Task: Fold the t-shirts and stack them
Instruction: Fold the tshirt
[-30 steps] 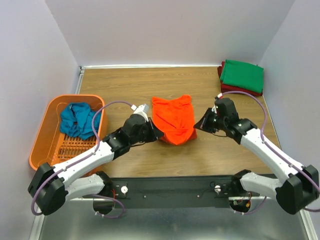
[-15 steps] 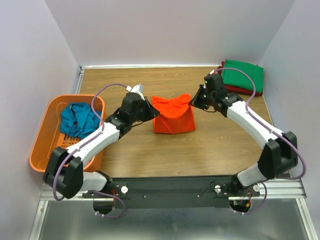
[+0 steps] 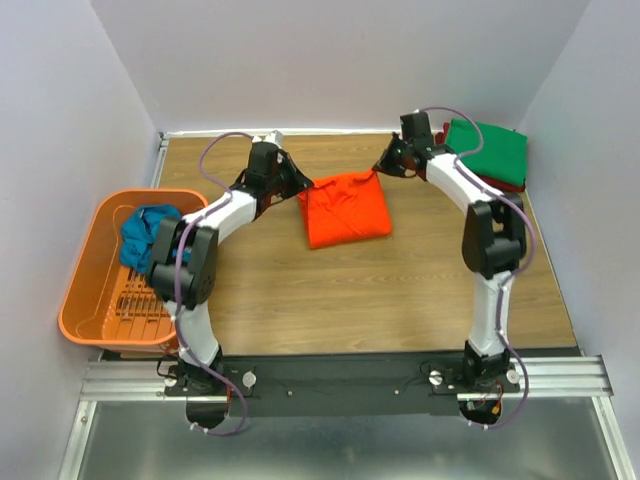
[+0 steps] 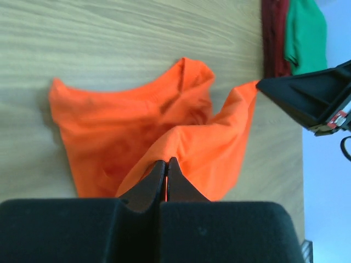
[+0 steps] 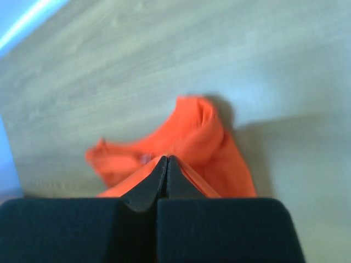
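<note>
Your top view sits above and behind the arm bases [image 3: 205, 365], which lie at the bottom of the frame, and looks down on the whole surface [image 3: 400, 290] from well back. Your left wrist view looks past its own left tool [image 4: 166, 167], close over the orange t-shirt [image 4: 109, 126], with the right tool [image 4: 271, 89] at the right of the frame. Your right wrist view faces the same shirt closely from the opposite side. All three share it.

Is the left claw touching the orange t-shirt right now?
Touching. The left wrist view shows the left claw shut on a raised fold of the orange t-shirt, with the cloth running straight into its closed tips.
</note>
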You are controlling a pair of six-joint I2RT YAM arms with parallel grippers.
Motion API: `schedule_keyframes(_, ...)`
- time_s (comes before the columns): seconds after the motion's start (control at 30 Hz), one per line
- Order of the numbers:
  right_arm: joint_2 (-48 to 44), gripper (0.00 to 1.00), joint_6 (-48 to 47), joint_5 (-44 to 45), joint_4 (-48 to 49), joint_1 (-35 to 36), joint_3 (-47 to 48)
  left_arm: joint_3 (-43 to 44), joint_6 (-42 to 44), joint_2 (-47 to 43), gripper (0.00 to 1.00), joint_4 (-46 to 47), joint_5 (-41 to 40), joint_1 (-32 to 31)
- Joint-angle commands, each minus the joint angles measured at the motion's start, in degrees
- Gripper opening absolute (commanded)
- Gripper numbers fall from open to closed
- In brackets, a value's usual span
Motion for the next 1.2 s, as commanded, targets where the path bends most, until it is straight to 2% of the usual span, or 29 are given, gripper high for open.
schedule_keyframes(0.0, 12.3, 0.01, -0.5, -5.8, 2.7, -0.9, 11.3, 5.4, 0.1, 9.2, 0.0, 2.6, 3.2, 2.6)
schedule_keyframes(0.07, 19.2, 0.01, -0.5, -7.2, 2.7, -0.9, 18.4, 9.0, -0.1, 14.1, 0.0, 3.5, 4.5, 3.3)
schedule_keyframes(0.2, 25.2, 0.01, -0.2, -8.2, 2.8, -1.2, 23.6, 13.0, -0.3, 18.9, 0.0, 3.2, 4.0, 4.1)
schedule_keyframes(0.27, 25.9, 0.01, 0.1, -8.3, 2.7, -1.2, 23.3, 12.9, -0.6, 20.3, 0.0, 2.9, 3.8, 4.2)
schedule_keyframes(0.4, 22.8, 0.01, 2.2, -7.6, 3.3, -1.2, 12.5, 7.5, -2.9, 19.3, 0.0, 5.3, 3.9, 3.5)
schedule_keyframes(0.47, 18.5, 0.01, 2.9, -5.9, 4.1, -1.2, 6.6, 2.2, -4.6, 17.0, 0.0, 7.5, 3.5, 2.6)
schedule_keyframes(0.57, 10.7, 0.01, 4.7, -4.8, 9.0, -1.2, -11.0, -8.3, -7.8, 12.6, 0.0, 12.5, 3.1, 0.8)
schedule_keyframes(0.6, 8.2, 0.01, 5.0, -4.8, 10.4, -1.3, -11.1, -8.4, -8.2, 11.3, 0.0, 13.7, 3.0, 0.1)
schedule_keyframes(0.63, 6.1, 0.01, 5.3, -4.3, 11.4, -1.2, -18.7, -11.9, -8.4, 8.8, 0.0, 14.8, 2.7, -0.6)
schedule_keyframes(0.73, -3.7, 0.01, 6.4, -2.7, 14.5, -1.2, -29.9, -18.9, -8.9, 4.6, 0.0, 15.9, 1.5, -3.2)
schedule_keyframes(0.77, -9.6, 0.01, 6.5, -2.7, 17.2, -1.2, -38.0, -20.7, -9.2, 1.5, 0.0, 16.9, 1.3, -4.0)
schedule_keyframes(0.87, -17.7, 0.01, 6.3, -1.0, 18.9, -1.2, -49.3, -27.7, -9.3, -6.2, 0.0, 17.6, 0.6, -6.3)
schedule_keyframes(0.9, -22.6, 0.01, 5.8, -0.8, 18.8, -1.2, -51.3, -29.4, -9.4, -8.4, 0.0, 17.9, 0.1, -6.8)
schedule_keyframes(1.03, -32.4, 0.01, 4.7, 0.0, 18.6, -1.3, -57.3, -37.3, -9.7, -19.9, 0.0, 17.6, -0.5, -7.4)
schedule_keyframes(1.17, -37.6, 0.01, 4.6, 0.9, 16.9, -1.3, -57.1, -38.6, -8.1, -25.4, 0.0, 14.0, -0.8, -7.4)
